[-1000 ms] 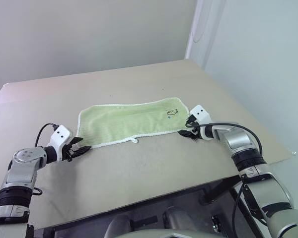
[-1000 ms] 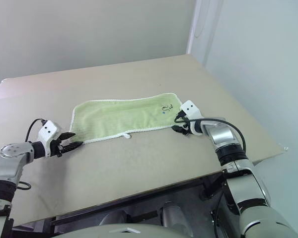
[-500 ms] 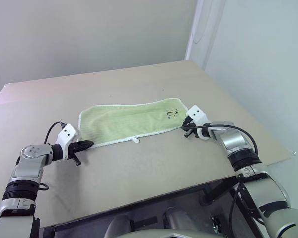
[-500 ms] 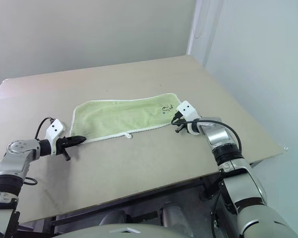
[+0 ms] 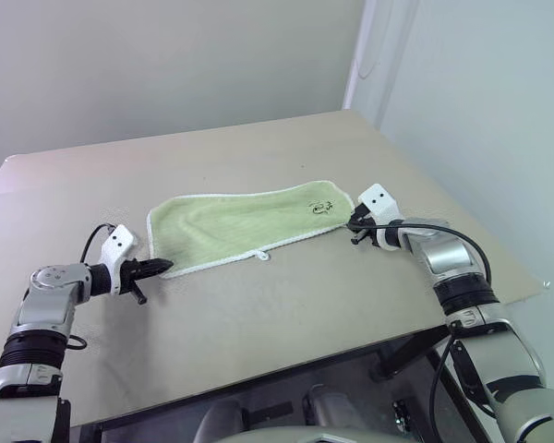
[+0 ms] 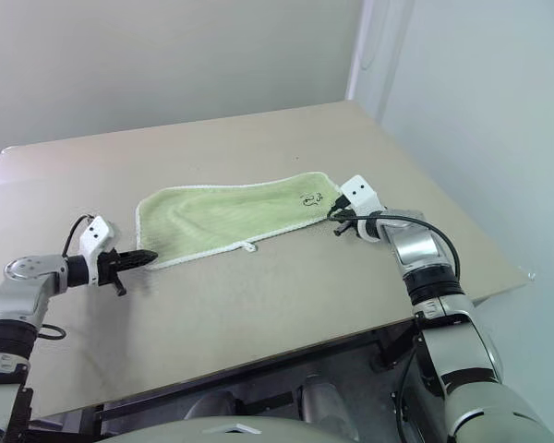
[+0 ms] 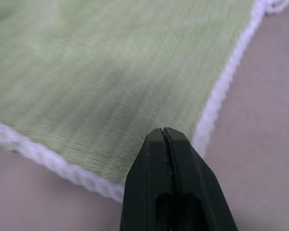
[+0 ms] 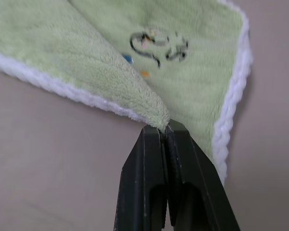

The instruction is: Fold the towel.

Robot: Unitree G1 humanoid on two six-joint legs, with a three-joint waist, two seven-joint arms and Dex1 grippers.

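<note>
A: Towel [image 5: 245, 224] location?
B: Spread lengthwise across the middle of the tan surface [image 5: 286, 314], light yellow-green, white stitched edging. Small white loop tag [image 5: 262, 256] poking off the near long edge. Dark embroidered mark [image 5: 321, 207] near the right end.

A: Left gripper [image 5: 159, 267]?
B: Shut empty above the towel's near left corner, fingers [image 7: 156, 159] fully together. Wrist view: black tips meeting right at the corner, white edging running off both ways, corner itself tucked under the tips. Low, close above the surface.

A: Right gripper [image 5: 355, 224]?
B: Clamped, no gap between the fingers [image 8: 154, 149]. Wrist view: a fold of green terry squeezed into the tips, white edging curling down one side, mark plus a blue and an orange dot just beyond. Near right corner raised off the surface; right end of the towel peaked up toward the tips.

A: Flat anywhere?
B: Middle and far edge lying on the surface. Near edge sloping up to the right corner. Left corner: cannot tell from the head views whether off the surface.

A: Anything else on the surface?
B: Just the towel. Black cable [image 5: 425, 228] looping along the right forearm, another at the left wrist.
</note>
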